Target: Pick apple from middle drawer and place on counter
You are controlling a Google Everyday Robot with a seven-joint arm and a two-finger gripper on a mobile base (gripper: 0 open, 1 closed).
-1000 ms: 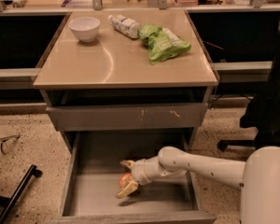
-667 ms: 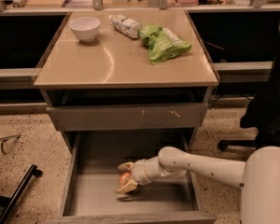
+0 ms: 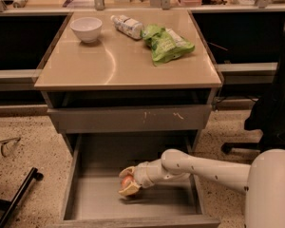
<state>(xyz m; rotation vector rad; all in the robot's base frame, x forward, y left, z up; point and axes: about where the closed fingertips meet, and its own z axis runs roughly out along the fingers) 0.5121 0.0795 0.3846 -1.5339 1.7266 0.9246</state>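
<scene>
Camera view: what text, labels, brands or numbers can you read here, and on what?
Nothing is readable.
Bottle on the counter: label too blurred to read.
Green bag: print too blurred to read.
Upper drawer front: pale scratches, not writing.
Gripper, at the apple in the middle drawer: no markings visible.

My tool [image 3: 127,185] is down in the middle drawer [image 3: 92,199], its fingers [image 3: 129,192] clasped over the apple [image 3: 127,180] so only a small red patch shows, and I cannot tell whether it touches the drawer floor. The drawer's front and my arm [image 3: 204,167] are cut off at the lower edge; the print on the bottle [image 3: 127,26] on the worktop [image 3: 109,65] is too small to read.
</scene>
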